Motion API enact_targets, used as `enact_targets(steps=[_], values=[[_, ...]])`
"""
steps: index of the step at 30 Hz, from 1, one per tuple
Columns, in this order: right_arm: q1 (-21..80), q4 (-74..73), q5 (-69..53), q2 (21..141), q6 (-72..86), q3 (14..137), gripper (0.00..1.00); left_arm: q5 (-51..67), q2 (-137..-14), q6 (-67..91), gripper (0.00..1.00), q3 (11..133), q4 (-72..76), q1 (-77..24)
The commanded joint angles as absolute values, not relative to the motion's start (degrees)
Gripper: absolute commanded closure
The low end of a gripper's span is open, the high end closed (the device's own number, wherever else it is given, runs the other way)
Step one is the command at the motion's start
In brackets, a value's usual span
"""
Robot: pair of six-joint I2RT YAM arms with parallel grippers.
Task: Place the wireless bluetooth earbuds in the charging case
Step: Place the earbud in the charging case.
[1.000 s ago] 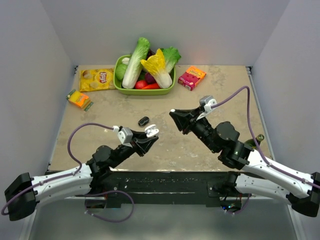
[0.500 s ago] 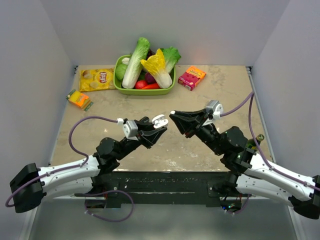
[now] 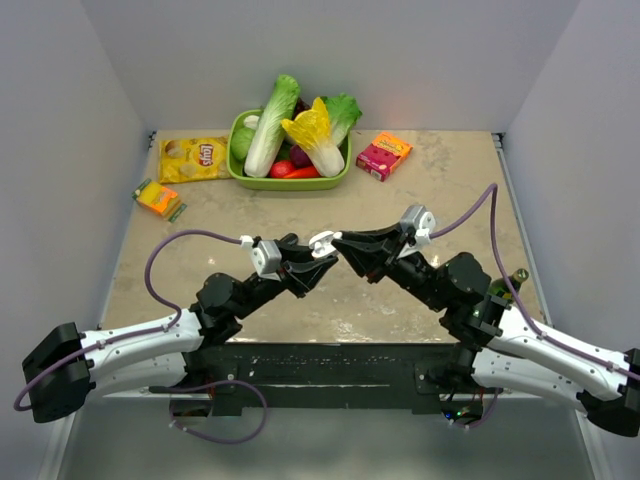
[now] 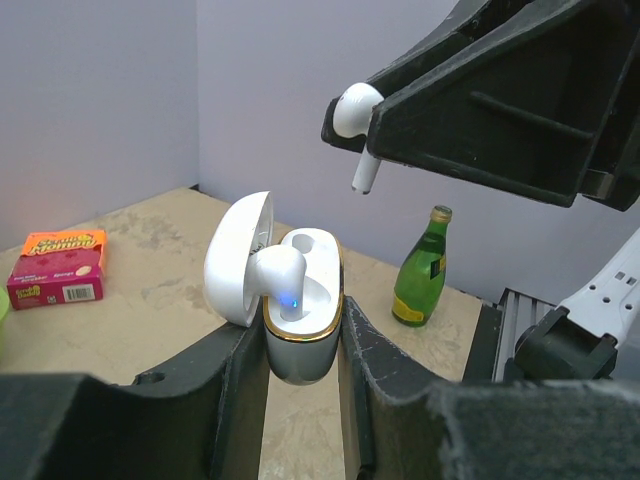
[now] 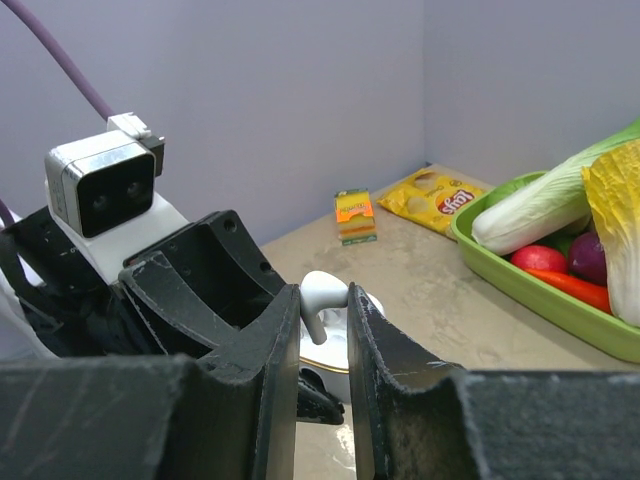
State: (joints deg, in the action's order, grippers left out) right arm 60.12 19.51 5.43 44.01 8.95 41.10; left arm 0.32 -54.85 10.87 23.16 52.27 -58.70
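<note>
Left claw (image 3: 314, 252) is clamped on the open charging case (image 4: 300, 352) above the desk's middle, with one earbud (image 4: 280, 272) seated inside. At its 1 o'clock, right claw (image 5: 322, 300) pinches the second earbud (image 4: 355, 110). On the beige desk (image 3: 420, 180), a chip bag (image 3: 193, 158) lies at 11 and a vegetable tray (image 3: 290, 184) at 12. The walls are grey.

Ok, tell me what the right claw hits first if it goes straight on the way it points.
Most likely the open charging case: the earbud in the right claw, stem leading, hangs above its empty socket and would touch there first. How wide the gap is, I cannot tell.
</note>
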Motion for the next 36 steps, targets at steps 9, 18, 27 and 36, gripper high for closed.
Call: enact_targets(steps=[9, 18, 27, 36], values=[[60.47, 18.02, 7.82, 45.26, 7.29, 41.93, 1.00, 1.76, -53.53, 9.84, 1.00, 25.84, 56.25, -58.97], [60.47, 17.67, 9.49, 45.44, 6.86, 41.84, 1.00, 2.20, -53.44, 10.11, 1.00, 25.58, 56.51, -58.97], [60.47, 17.14, 8.88, 46.58, 6.85, 42.01, 1.00, 2.29, -53.35, 9.93, 1.00, 25.49, 56.95, -59.06], [60.47, 15.65, 8.35, 46.76, 6.68, 42.01, 1.00, 2.20, -52.82, 9.67, 1.00, 25.49, 56.95, -58.97]])
